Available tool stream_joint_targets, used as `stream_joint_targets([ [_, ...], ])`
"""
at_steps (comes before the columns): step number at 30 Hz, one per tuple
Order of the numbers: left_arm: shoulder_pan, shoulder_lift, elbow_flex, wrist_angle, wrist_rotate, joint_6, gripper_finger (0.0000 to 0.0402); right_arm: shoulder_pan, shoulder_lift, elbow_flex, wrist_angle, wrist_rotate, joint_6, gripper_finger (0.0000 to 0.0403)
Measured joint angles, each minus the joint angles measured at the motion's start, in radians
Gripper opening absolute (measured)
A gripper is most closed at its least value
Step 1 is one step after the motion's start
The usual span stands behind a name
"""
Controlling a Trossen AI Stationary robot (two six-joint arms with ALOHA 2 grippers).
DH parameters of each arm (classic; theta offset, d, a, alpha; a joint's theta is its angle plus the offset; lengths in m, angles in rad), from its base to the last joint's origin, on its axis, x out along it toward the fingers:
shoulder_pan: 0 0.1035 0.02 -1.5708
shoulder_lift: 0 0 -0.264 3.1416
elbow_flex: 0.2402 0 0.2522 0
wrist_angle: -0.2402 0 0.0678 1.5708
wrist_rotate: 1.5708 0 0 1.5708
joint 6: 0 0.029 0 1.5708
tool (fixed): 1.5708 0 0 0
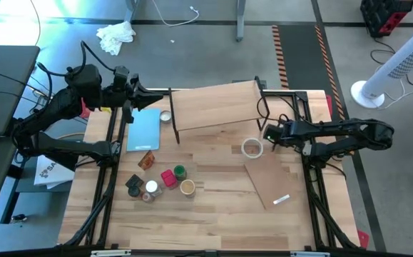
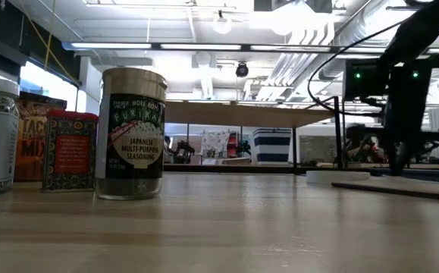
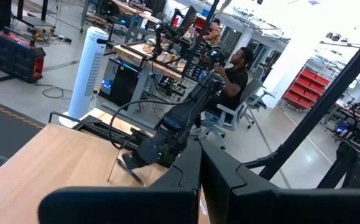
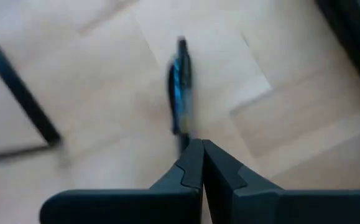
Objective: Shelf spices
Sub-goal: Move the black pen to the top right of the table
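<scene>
Pale plank shelf (image 1: pixel 217 105) runs long-axis across the tabletop (image 1: pixel 220 214), round jars (image 1: pixel 162 182) upright nearby; left claw (image 1: pixel 146 95) and right claw (image 1: pixel 269 133) both pinched together, empty.

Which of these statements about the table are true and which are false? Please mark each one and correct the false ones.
1. The spice jars stand on the table, not on the shelf. True.
2. The right gripper holds a jar. False: it is shut on nothing, beside the white tape ring.
3. The left gripper is shut, at the shelf's left end. True.
4. The light-blue pad lies on top of the shelf. False: it lies flat on the table, left of the shelf.
5. The thin loose board carries a small white item. True.
6. The shelf's top is painted black. False: it is pale wood.
</scene>
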Motion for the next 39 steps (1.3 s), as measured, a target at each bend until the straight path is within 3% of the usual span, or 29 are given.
stream_joint_targets([
  [4, -0.015, 0.0, 0.0, 0.0, -0.002, -0.011, 0.0, -0.035, -0.024, 0.0, 0.062, 0.028, 0.015, 0.0],
  [8, -0.036, 0.0, 0.0, 0.001, -0.001, -0.017, 0.0, -0.043, -0.094, 0.037, 0.018, 0.078, 0.003, 0.0],
  [13, -0.058, 0.0, 0.0, 0.001, -0.001, -0.017, 0.0, -0.041, -0.216, 0.13, -0.095, 0.13, -0.144, 0.0],
  [15, -0.065, 0.0, 0.0, 0.0, -0.001, -0.012, 0.0, -0.039, -0.25, 0.16, -0.085, 0.059, -0.301, 0.0],
  [18, -0.075, 0.0, 0.0, 0.0, -0.001, 0.001, 0.0, -0.039, -0.261, 0.175, -0.1, -0.13, -0.437, 0.0],
  [21, -0.08, 0.0, 0.0, 0.0, -0.001, 0.007, 0.0, -0.023, -0.25, 0.148, -0.101, -0.25, -0.471, 0.0],
  [25, -0.08, 0.0, 0.0, -0.002, -0.001, 0.01, 0.0, 0.013, -0.217, 0.089, -0.098, -0.334, -0.471, 0.0],
  [28, -0.08, 0.0, 0.0, -0.003, -0.001, 0.01, 0.0, 0.046, -0.185, 0.033, -0.067, -0.37, -0.458, 0.0],
  [39, -0.08, 0.0, 0.0, -0.004, -0.001, 0.009, 0.0, 0.077, -0.12, -0.064, 0.113, -0.338, -0.387, 0.0],
])
